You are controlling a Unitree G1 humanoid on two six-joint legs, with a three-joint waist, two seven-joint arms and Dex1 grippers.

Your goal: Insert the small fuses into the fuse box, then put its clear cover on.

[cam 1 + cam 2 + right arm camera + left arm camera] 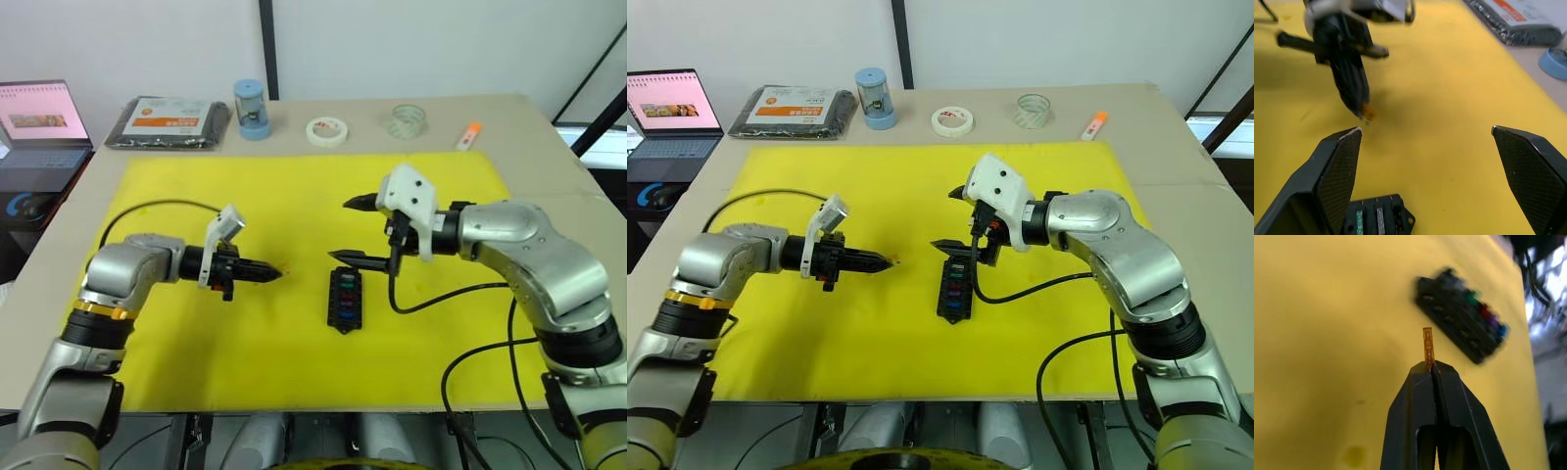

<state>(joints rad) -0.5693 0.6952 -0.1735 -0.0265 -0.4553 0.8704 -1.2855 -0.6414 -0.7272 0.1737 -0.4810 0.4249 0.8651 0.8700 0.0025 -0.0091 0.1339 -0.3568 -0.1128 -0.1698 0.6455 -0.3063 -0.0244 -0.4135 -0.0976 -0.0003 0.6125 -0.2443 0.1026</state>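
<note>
Left claw: clamped on an orange fuse by one end, blade out for slotting. Right claw: spread wide, empty, above fuse box. Box: on yellow mat, several coloured fuses seated.

Bright, even indoor light; head views sharp, with soft faint shadows on the yellow mat. In the left wrist view the fuse box is blurred while the left pincer is sharp. Right wrist view: the left pincer is motion-blurred and the background soft.
</note>
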